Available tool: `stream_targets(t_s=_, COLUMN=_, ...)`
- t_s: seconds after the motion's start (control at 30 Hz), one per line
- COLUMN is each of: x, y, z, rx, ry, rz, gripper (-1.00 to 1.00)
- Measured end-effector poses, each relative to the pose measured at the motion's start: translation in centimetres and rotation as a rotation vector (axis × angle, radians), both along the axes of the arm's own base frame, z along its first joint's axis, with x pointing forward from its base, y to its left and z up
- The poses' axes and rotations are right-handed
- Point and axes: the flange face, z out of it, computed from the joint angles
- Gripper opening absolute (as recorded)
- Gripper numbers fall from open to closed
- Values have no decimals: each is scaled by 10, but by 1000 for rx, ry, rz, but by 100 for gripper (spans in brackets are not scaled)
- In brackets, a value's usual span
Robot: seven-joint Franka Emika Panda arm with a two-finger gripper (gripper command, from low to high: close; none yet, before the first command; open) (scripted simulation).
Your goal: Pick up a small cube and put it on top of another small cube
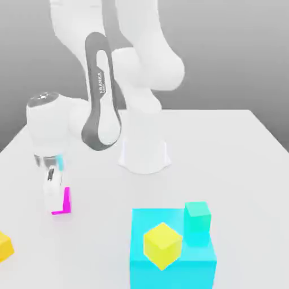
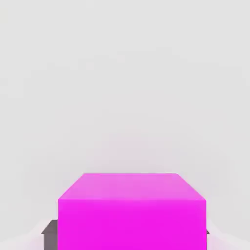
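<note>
you have a big cyan block [image 1: 169,262] near the front on the exterior view's right, and it carries a yellow cube [image 1: 162,245] on its near part and a small teal-green cube [image 1: 197,217] at its far right corner, the two close but apart. another yellow cube [image 1: 4,246] sits at the exterior view's left edge, well apart from everything else. the arm's white base [image 1: 144,152] stands farther back on the white table [image 1: 248,152], between you and nothing that blocks the cyan block. along the arm's dark grey link you can read "franka" running vertically. the small magenta cube [image 1: 63,204] is plain, hot pink, with no marks, and sits on the table at the exterior view's left; in the hand view it looms large [image 2: 132,215]. the gripper [image 1: 55,195] is down at it, fingers closed against its sides.
</note>
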Motion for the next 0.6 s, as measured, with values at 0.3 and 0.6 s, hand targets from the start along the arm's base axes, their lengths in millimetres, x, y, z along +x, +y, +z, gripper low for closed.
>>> stream_targets(t_s=0.3, x=99, y=102, z=78, rx=3, ry=-12, rz=249, gripper=-100)
stream_targets(t_s=0.6, x=144, y=319, z=146, rx=1, ry=-2, rz=615, gripper=-100)
